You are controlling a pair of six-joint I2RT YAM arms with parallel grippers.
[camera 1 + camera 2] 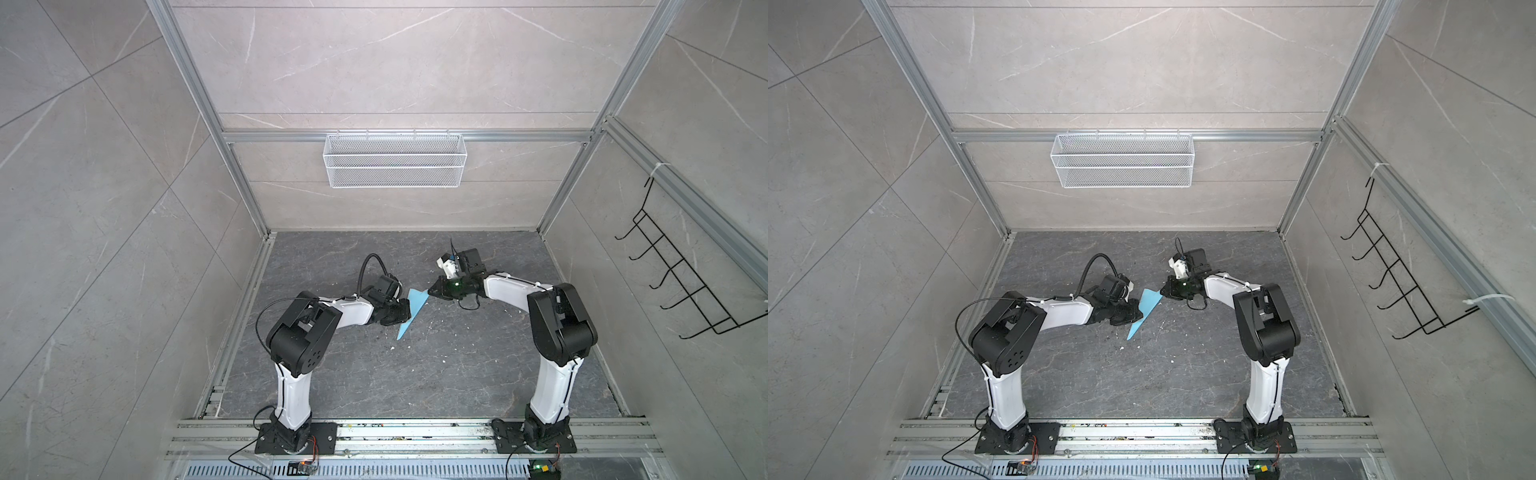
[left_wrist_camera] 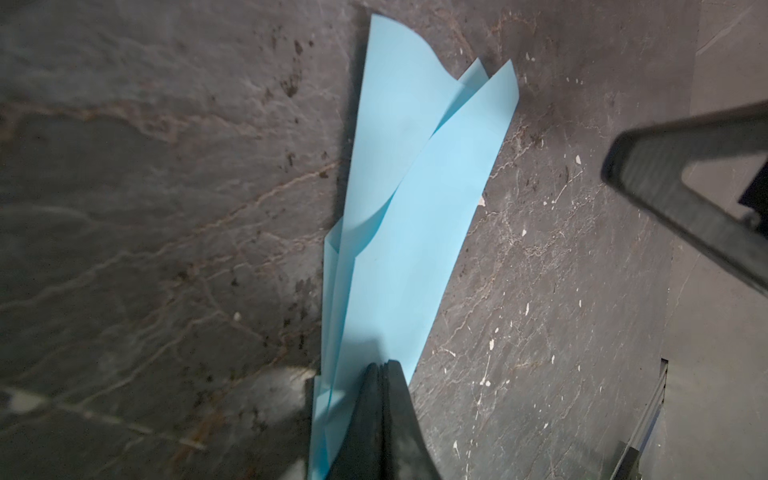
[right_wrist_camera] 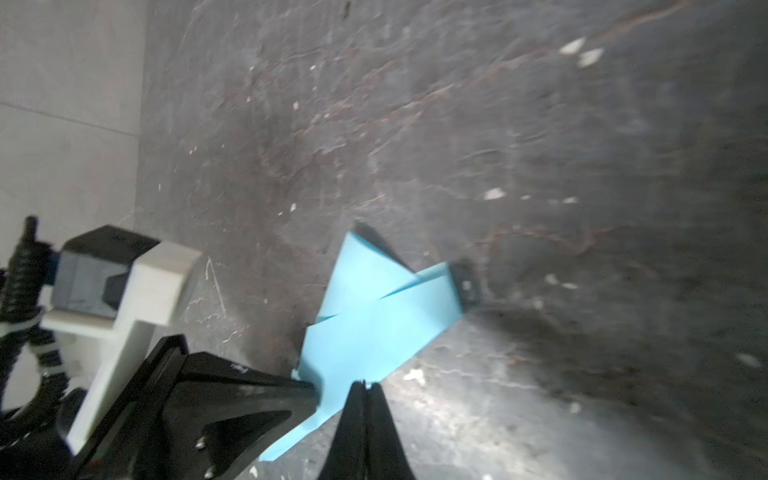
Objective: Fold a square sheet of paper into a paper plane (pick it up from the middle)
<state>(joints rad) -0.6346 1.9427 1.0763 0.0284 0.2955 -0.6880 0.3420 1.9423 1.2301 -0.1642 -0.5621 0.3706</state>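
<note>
We find the paper plane near the middle of the dark, veined stone-look table, between the two grippers. It is a matte light-blue dart, long and tapered, and its layered flaps curl loose at the wide end.

The left gripper has its black wedge-shaped fingers pressed together over the tapering part. The right gripper has its fingers pressed together at the wide edge. We cannot tell whether either traps a layer.
</note>
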